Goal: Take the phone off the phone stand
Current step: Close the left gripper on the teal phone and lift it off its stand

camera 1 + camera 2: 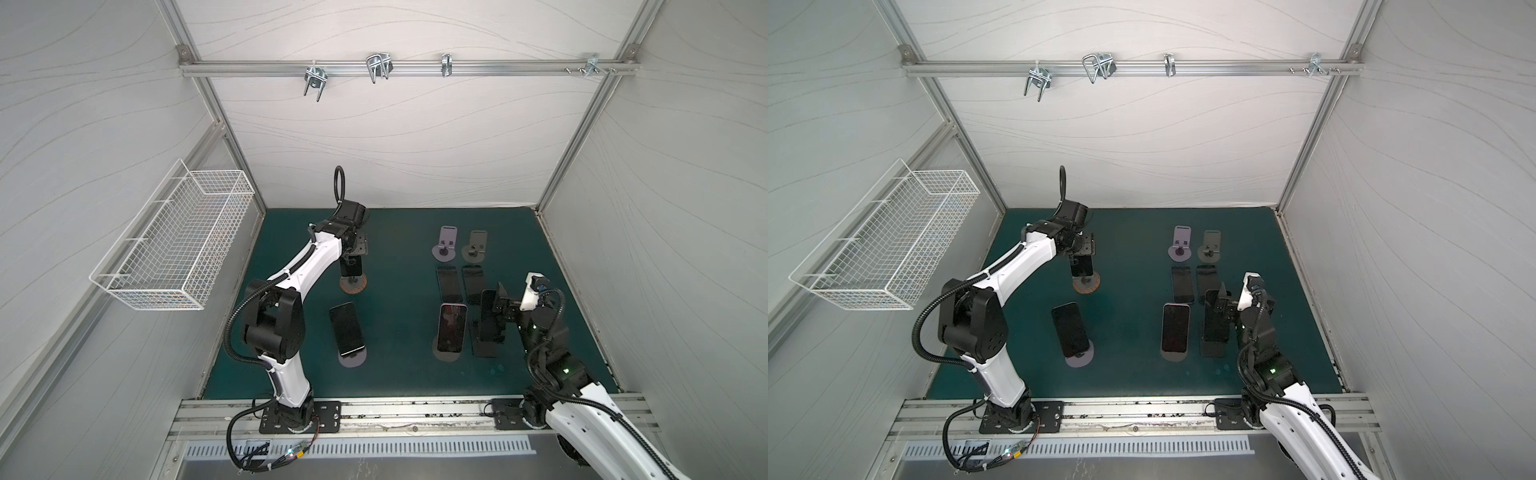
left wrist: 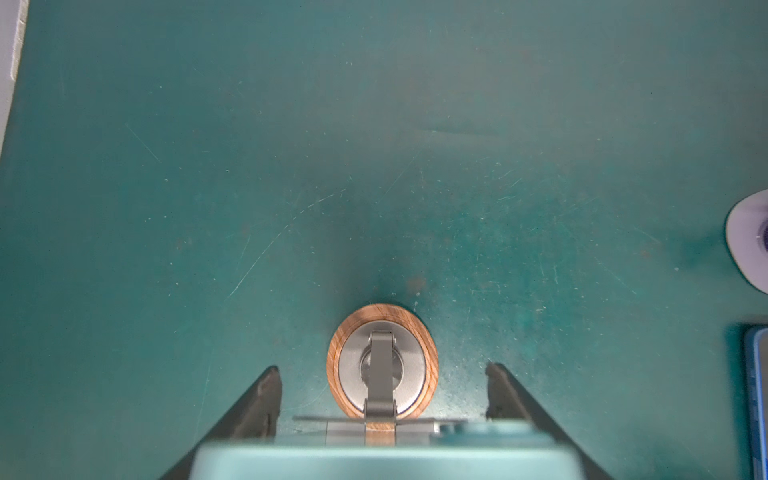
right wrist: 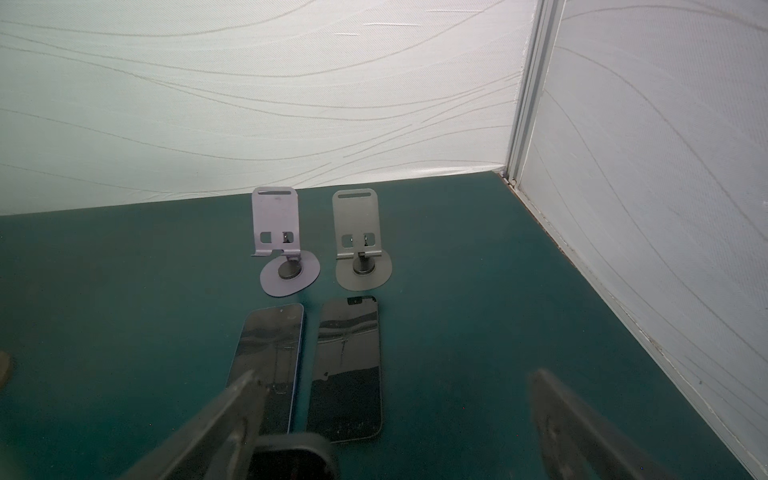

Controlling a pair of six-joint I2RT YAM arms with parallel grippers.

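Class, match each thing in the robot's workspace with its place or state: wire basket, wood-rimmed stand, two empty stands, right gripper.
Things:
1 wire basket
2 wood-rimmed stand
3 two empty stands
4 right gripper

Places or states:
A side by side at the back of the mat
B jaws open
C hung on the side wall
D its phone gripped by the left gripper

Pairs: 1-C, 2-D, 3-A, 4-B
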